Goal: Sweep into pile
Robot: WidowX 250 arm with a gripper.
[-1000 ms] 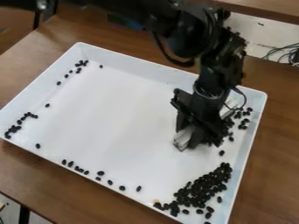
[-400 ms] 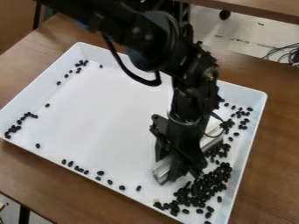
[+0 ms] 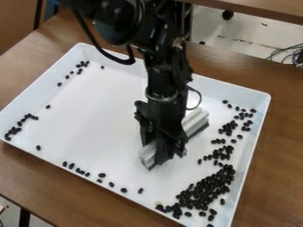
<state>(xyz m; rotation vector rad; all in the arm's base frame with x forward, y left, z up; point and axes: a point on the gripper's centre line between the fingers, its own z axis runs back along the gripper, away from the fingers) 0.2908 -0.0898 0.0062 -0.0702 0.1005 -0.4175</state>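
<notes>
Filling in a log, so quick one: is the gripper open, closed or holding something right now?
Gripper: closed on a pale ridged bar, which sticks out on both sides of it, over the white tray.

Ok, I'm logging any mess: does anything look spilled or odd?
No spill shows: the black beans lie within the white tray. One oddity: a small pale speck by the pile, toward the picture's left; I can't tell what it is.
</notes>
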